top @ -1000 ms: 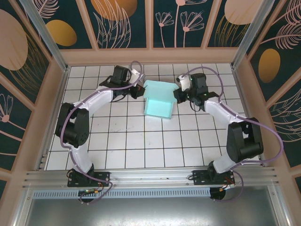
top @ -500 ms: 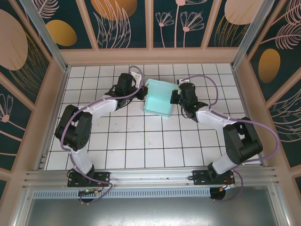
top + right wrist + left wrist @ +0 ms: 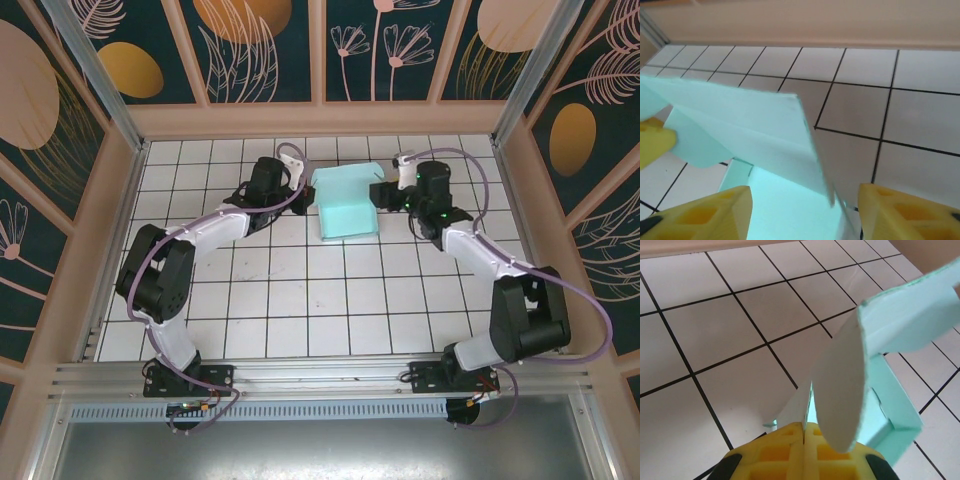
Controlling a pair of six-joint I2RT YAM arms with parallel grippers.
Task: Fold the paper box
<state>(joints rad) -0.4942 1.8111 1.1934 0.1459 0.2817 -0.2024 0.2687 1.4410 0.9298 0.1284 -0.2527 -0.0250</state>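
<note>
From above, the paper box (image 3: 346,204) is lying on the white tiled worktop (image 3: 300,300), toward 12 o'clock from its middle, partly folded, with a panel standing up along its far side. The left gripper (image 3: 303,192) is meeting it at the box's 9 o'clock edge, and the right gripper (image 3: 378,195) is sitting just beside its 3 o'clock edge.

The left wrist camera is giving what the overhead view cannot: the yellow jaws are pressed together, pinching a thin edge of the card, while a rounded flap is curving up in front of them. The right wrist camera is showing its jaws standing wide apart, with a slanted pale-blue panel rising between and beyond them, held by neither finger. At 9 o'clock in that view, a yellow finger (image 3: 652,145) of the other arm is touching the card.

Purple cables (image 3: 585,320) are looping along both arms. Dark wall panels (image 3: 260,50) painted with leaves and flowers are enclosing the worktop, and a metal rail (image 3: 320,375) is running along its 6 o'clock edge.
</note>
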